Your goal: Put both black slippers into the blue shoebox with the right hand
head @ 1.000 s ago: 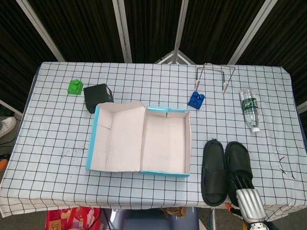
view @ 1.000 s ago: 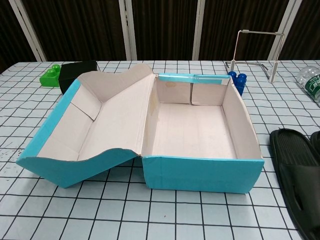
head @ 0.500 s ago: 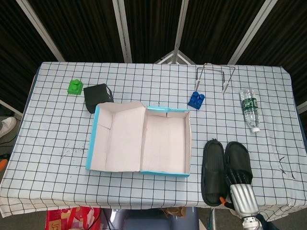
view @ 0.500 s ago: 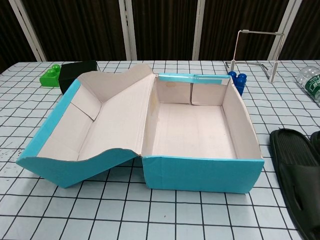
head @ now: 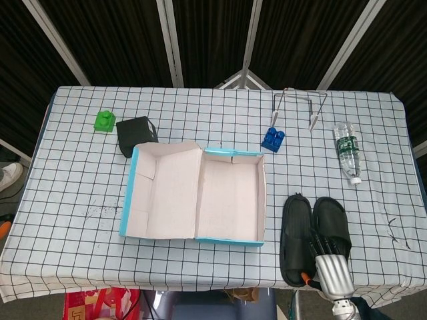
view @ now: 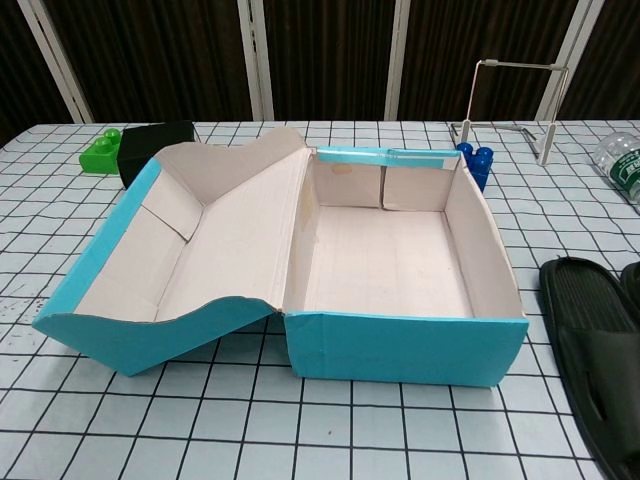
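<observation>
The right hand (head: 329, 257) is shifting left, now reaching over both black slippers (head: 313, 235). Its grip state is open. It should be seating its fingers firmly on one slipper before lifting toward the blue shoebox (head: 230, 235).

Two black slippers (head: 297, 237) (head: 331, 223), one shoebox (head: 195, 193), two toy bricks (head: 103, 121) (head: 272, 139), one bottle (head: 347, 151)

On the checkered tablecloth (head: 80, 180): green toy block (head: 103, 121) near the far left corner, black pouch (head: 136, 135) just beside it on the right. Blue toy block (head: 272, 139) further right, close behind it a bent wire stand (head: 298, 105), upright. Clear plastic water bottle (head: 347, 151) lying on its side near the right edge, white cap toward the front. Dark curtain with pale slanted poles (head: 170, 40) behind the table.
</observation>
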Tool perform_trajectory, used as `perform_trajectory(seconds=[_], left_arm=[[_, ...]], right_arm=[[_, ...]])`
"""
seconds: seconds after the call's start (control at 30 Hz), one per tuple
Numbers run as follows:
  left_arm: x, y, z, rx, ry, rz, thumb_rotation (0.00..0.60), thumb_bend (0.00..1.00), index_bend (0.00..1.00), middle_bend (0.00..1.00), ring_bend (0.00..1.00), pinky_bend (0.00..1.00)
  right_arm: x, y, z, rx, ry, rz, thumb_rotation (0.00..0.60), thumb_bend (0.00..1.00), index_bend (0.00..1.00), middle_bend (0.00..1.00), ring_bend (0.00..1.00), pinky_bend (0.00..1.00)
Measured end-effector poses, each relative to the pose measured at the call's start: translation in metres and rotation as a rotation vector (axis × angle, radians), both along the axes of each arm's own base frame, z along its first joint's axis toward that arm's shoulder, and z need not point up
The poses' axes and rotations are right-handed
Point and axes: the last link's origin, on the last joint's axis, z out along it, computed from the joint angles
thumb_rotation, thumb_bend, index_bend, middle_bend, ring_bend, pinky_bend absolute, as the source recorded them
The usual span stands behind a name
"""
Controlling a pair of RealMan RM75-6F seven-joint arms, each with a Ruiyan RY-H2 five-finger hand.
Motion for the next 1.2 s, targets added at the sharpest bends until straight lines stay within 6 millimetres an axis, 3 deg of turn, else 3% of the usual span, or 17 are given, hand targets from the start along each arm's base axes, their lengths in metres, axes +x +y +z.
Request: perform_trajectory(seconds=[0.83, 1.2], left_arm=[[-0.001, -0.001, 0.001, 0.007, -0.037, 0.004, 0.6, 0.04, 0.2, 0.04, 0.0, 0.04], [0.0, 0.001, -0.002, -0.003, -0.032, 0.006, 0.6, 0.04, 0.2, 0.04, 0.0, 0.04]], right_arm=[[0.012, -0.014, -0.016, 0.024, 0.024, 0.044, 0.6, 0.2, 0.2, 0.07, 0.08, 0.14], [0.012, -0.016, -0.013, 0.053, 0.046, 0.038, 0.6, 0.2, 0.37, 0.14, 0.09, 0.12]])
